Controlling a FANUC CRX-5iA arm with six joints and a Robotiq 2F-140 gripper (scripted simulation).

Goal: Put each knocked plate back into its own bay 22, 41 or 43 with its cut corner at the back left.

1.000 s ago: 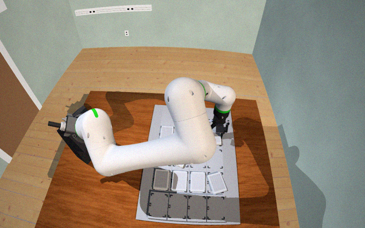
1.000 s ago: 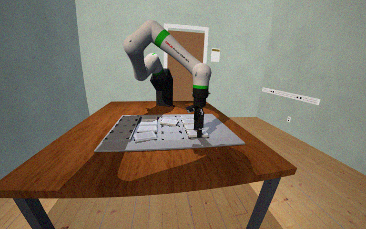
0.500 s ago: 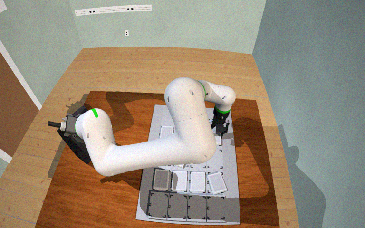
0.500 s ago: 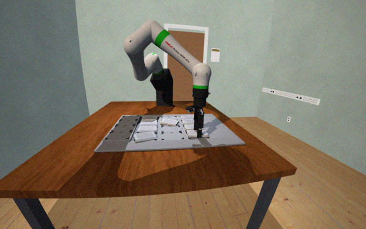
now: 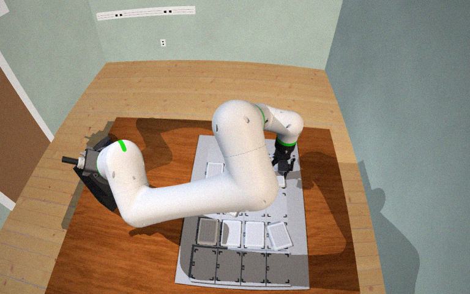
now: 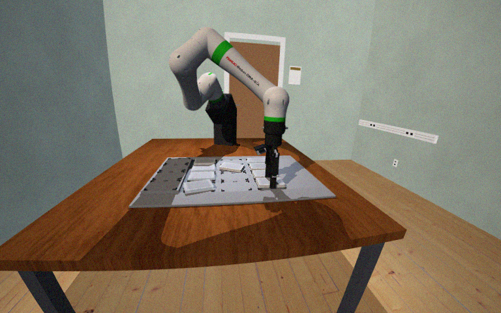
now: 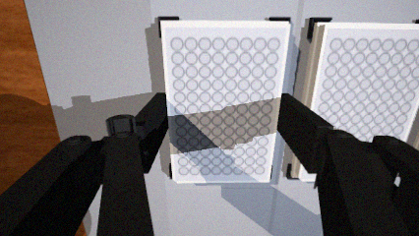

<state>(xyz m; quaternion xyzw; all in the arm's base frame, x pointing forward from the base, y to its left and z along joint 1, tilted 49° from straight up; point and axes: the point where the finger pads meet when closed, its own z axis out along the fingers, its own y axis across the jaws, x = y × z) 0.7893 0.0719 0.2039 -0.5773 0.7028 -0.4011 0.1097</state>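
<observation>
My gripper (image 7: 221, 109) is shut on a sealed 96-well plate (image 7: 223, 100) at the deck's back left bay, with one finger on each long side. The plate lies square between black corner pieces, low on the deck floor. In the top and exterior views the gripper (image 5: 284, 172) (image 6: 272, 183) stands upright over this plate. A sealed 384-well plate (image 5: 279, 235) lies skewed across its bay's corner pieces near the back of the third column. Another white plate (image 6: 231, 166) rests tilted near the deck's middle; in the top view the arm mostly hides it.
A second 96-well plate (image 7: 366, 88) sits in the bay beside the held one. Three more plates (image 5: 231, 233) stand in a row along the third column. The raised, dark fourth-column bays (image 5: 238, 266) hold nothing. The arm's base (image 5: 100, 173) stands at the table's edge.
</observation>
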